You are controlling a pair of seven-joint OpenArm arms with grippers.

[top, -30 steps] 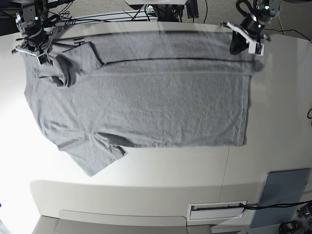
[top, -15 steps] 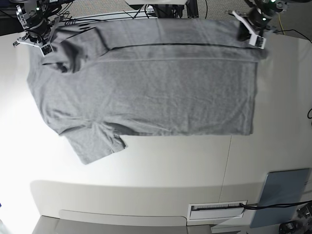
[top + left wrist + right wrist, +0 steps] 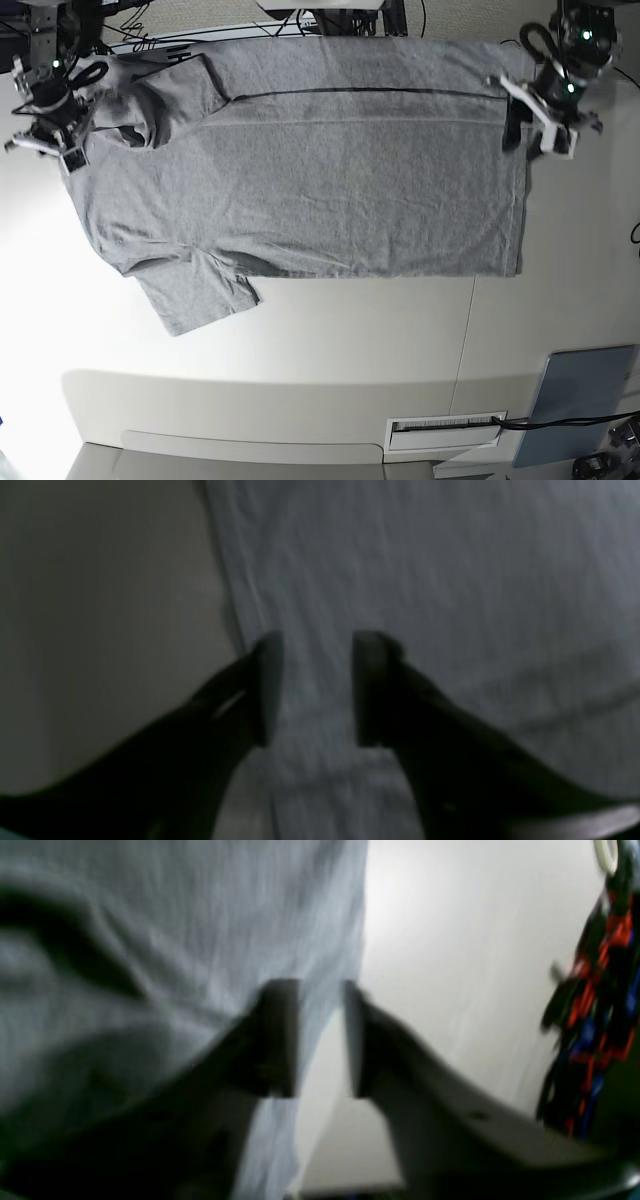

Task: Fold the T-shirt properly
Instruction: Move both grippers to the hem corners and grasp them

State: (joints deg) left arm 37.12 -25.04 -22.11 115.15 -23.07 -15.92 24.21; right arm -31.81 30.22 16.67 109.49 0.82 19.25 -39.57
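1. A heather-grey T-shirt (image 3: 310, 170) lies spread flat on the white worktop (image 3: 330, 340), plain side up, its far long edge folded over in a band marked by a dark crease line.
2. The left hand (image 3: 532, 125) hovers at the shirt's hem corner; the left wrist view shows its two dark fingers (image 3: 267, 685) spread, with grey fabric visible through the gap and nothing pinched between them.
3. The right hand (image 3: 45, 140) hangs at the opposite, shoulder end of the shirt, beside a bunched sleeve; in the blurred right wrist view (image 3: 320, 1040) its fingers (image 3: 280, 1035) stand apart, straddling the shirt's edge where cloth meets bare worktop, and no cloth is gripped.
4. The shirt's near sleeve (image 3: 205, 295) sticks out flat toward the front of the worktop.
5. A flat blue-grey panel (image 3: 575, 400) rests well apart from the shirt, at the worktop's near corner past the hem end.
6. A white slotted vent plate (image 3: 445, 430) sits just beside that panel, on its shirt-sleeve side.
7. Black cables (image 3: 150, 40) trail behind the shirt's far edge.
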